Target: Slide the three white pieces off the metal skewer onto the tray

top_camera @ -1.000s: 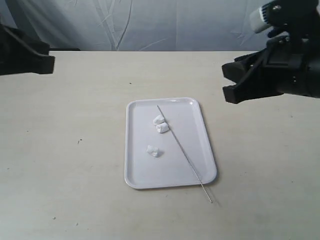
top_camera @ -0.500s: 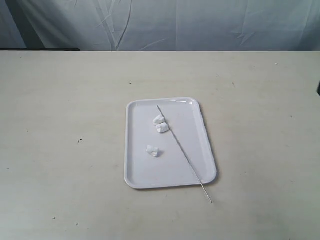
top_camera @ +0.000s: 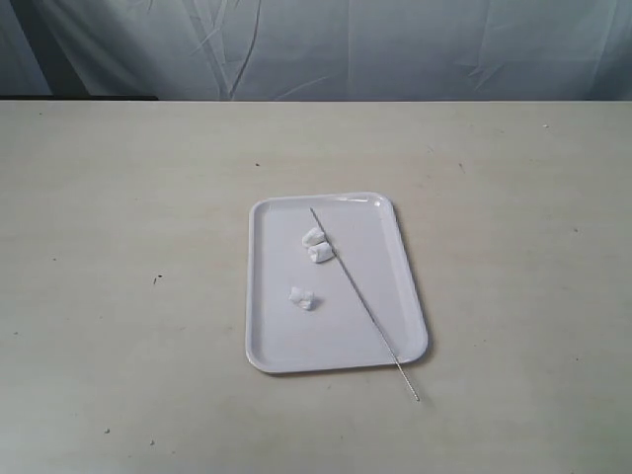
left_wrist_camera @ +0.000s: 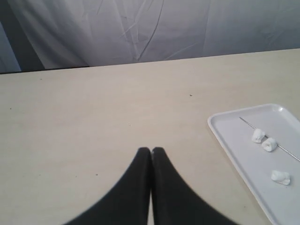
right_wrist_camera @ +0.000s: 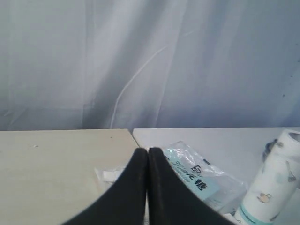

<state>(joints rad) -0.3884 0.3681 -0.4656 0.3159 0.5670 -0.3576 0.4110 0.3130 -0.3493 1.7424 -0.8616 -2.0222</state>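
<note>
Skewer (top_camera: 360, 296) prob. thin, stiff, slick: grab end overhanging tray (top_camera: 276, 336). Pieces (top_camera: 302, 297) soft. Left hand (left_wrist_camera: 151, 150), right hand (right_wrist_camera: 148, 150) closed, empty.

- black left gripper (left_wrist_camera: 151, 150) and its arm are gone from the exterior view; 1 s ago they filled that view's upper left edge
- black right gripper (right_wrist_camera: 148, 150) is out of that view too; 1 s ago it hung at the upper right, above the beige tabletop (top_camera: 533, 247)
- the dark sliver at the right edge 0.5 s ago is gone as well
- black right gripper's fingers now meet in its wrist view; 1 s ago they stood apart
</note>
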